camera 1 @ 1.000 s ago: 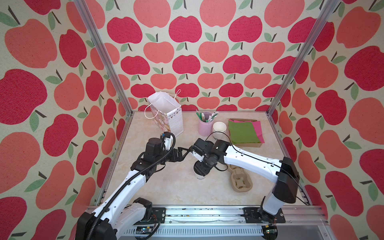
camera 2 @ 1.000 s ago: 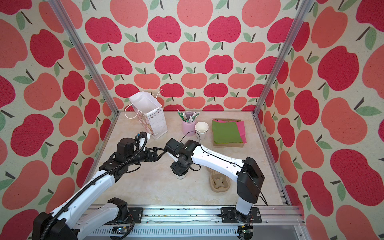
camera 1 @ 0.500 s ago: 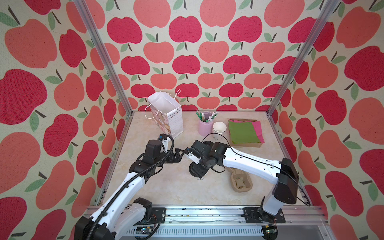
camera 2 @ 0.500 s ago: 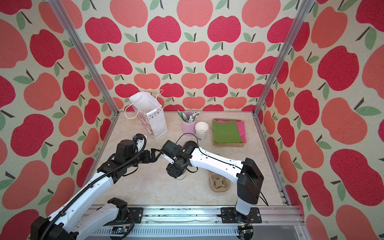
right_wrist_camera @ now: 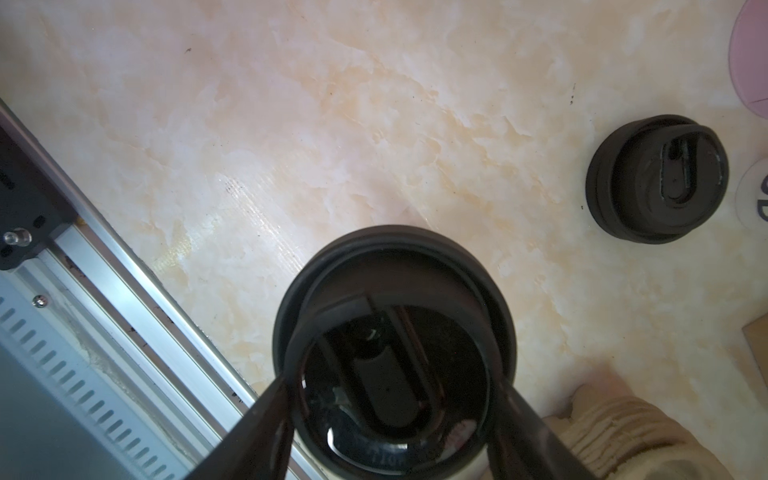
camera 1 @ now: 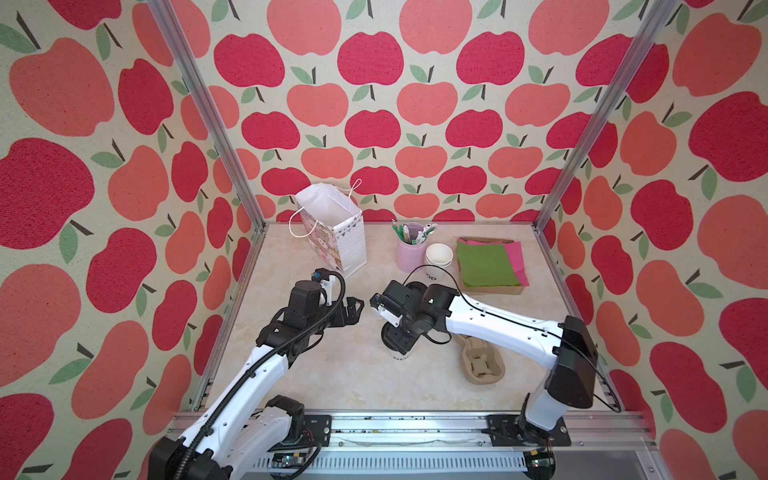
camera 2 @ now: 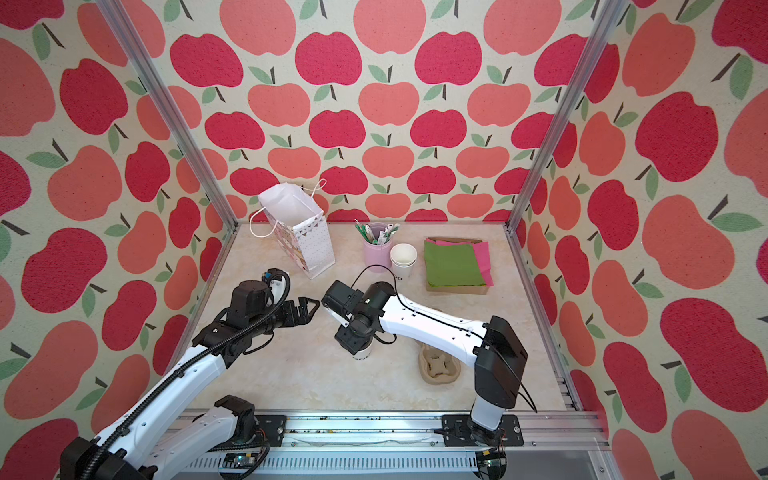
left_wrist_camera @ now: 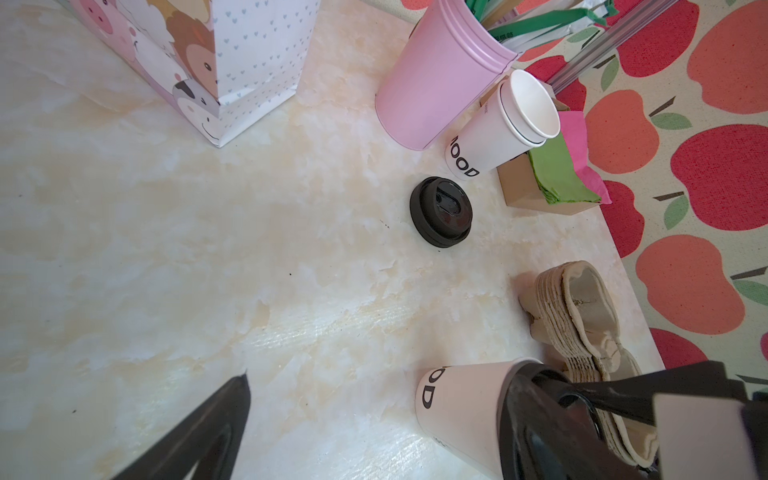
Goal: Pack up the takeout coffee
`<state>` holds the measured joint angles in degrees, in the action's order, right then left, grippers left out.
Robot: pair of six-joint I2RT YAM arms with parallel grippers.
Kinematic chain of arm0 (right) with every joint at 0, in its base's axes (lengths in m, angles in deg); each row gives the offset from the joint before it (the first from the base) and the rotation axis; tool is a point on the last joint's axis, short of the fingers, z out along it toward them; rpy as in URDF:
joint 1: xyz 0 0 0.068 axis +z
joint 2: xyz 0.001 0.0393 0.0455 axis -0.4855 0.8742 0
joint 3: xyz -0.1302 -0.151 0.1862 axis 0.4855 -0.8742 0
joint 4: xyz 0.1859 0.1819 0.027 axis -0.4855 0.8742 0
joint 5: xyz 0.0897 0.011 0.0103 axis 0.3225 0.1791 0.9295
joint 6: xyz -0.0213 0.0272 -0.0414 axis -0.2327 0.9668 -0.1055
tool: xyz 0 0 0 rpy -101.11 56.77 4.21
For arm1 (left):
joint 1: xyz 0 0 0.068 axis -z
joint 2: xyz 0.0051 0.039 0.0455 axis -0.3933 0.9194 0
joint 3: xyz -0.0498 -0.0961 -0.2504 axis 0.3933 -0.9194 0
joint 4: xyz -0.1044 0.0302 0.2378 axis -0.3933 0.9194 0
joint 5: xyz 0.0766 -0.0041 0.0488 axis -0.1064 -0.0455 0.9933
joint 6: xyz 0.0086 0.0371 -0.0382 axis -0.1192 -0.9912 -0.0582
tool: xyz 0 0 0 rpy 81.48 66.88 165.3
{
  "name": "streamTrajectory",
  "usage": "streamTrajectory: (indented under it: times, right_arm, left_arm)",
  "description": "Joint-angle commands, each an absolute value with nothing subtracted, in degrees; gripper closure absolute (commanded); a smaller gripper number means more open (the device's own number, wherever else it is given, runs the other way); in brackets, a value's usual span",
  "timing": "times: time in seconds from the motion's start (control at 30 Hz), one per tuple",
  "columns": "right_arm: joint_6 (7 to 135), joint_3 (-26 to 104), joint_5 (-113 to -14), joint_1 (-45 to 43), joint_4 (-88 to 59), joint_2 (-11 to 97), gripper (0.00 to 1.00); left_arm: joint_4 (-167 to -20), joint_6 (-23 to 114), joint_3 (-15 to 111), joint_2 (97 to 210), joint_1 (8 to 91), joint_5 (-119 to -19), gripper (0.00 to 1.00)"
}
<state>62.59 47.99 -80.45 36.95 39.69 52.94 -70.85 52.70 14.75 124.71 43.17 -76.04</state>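
Takeout coffee [left_wrist_camera: 457,407] is found standing upright on the bench [camera 1: 332,374], toward the front middle, just beside the pulp cup carrier [camera 1: 482,365]. Its sip lid [right_wrist_camera: 390,332] is fitted.

The right end effector [right_wrist_camera: 392,386] is lowered over the cup from above. In the right wrist view its fingers [right_wrist_camera: 266,428] are seen set against opposite sides of the lid, so the coffee is grasped at the lid. In both top views most of the cup is hidden under this arm.

The left end effector [camera 1: 353,307] is held over the bench to the left of the cup, near it but not touching. Its jaws are spread wide and nothing is held between them.

A paper gift bag [camera 1: 336,232] is stood open at the back left. A pink holder [camera 1: 409,253] of stirrers, a stack of empty cups [camera 1: 438,257] and a tray of napkins [camera 1: 486,262] are ranged along the back. A loose lid [left_wrist_camera: 441,212] is laid flat on the bench just in front of the empty cups.
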Motion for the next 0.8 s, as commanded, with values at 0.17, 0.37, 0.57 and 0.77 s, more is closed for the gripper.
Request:
streamTrajectory:
  times: [0.17,0.37,0.57,0.77]
  right_arm:
    - [62.2,48.4,-81.6,37.1,41.7,53.5,0.37]
    - [62.2,48.4,-82.2,37.1,42.3,53.7,0.37]
    - [62.2,48.0,-82.2,37.1,42.7,54.1,0.37]
    - [62.7,47.6,-81.2,37.0,42.7,55.1,0.37]
  left_arm:
    - [-70.2,52.5,15.1,123.9,43.0,-75.6,0.01]
    - [-70.4,52.7,14.9,124.1,42.9,-75.8,0.01]
    - [-70.7,53.0,14.9,124.3,42.9,-76.1,0.01]
    - [-71.0,53.0,14.8,124.3,42.9,-76.2,0.01]
